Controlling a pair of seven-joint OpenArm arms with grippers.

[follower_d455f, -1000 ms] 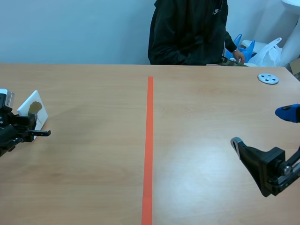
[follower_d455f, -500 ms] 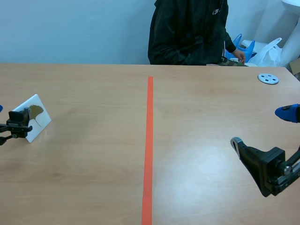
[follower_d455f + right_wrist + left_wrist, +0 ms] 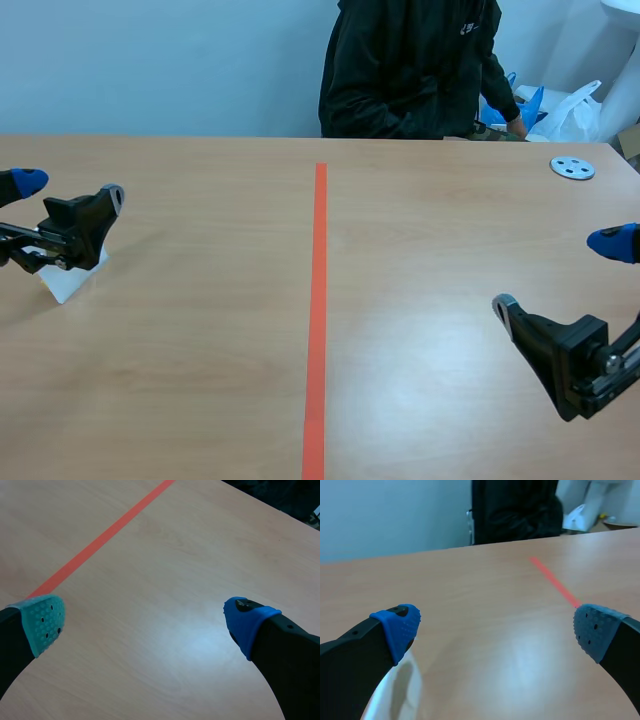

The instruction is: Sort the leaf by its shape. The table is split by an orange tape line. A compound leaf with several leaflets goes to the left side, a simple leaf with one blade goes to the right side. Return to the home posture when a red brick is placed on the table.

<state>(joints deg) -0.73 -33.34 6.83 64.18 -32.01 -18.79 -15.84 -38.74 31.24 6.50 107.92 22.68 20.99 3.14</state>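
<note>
On the left half of the table [image 3: 200, 380], well apart from the orange tape line [image 3: 318, 300], a white card [image 3: 66, 284] lay partly hidden behind the left gripper [image 3: 65, 190]. That gripper stood over it with its two fingers spread wide and nothing between them. From its own wrist camera, the left gripper [image 3: 496, 627] showed bare wood in the gap. The card [image 3: 405, 685] lay low beside and partly under one finger, with a dull darker patch on it. That patch was too blurred to read as a leaf or to tell its shape. Whether the finger touched the card could not be told. The tape line [image 3: 555, 582] ran away ahead of the other finger.

Across the line, the right gripper [image 3: 558, 272] hung near the table's right edge, likewise agape and holding nothing. Its wrist camera showed the right gripper [image 3: 146, 622] above plain tabletop, with the tape line [image 3: 100, 542] beyond the teal pad.

A person [image 3: 410, 70] in a dark jacket sat at the far side. A small grey disc [image 3: 572, 168] lay on the far right of the table, and a white bag [image 3: 575, 110] stood behind it.
</note>
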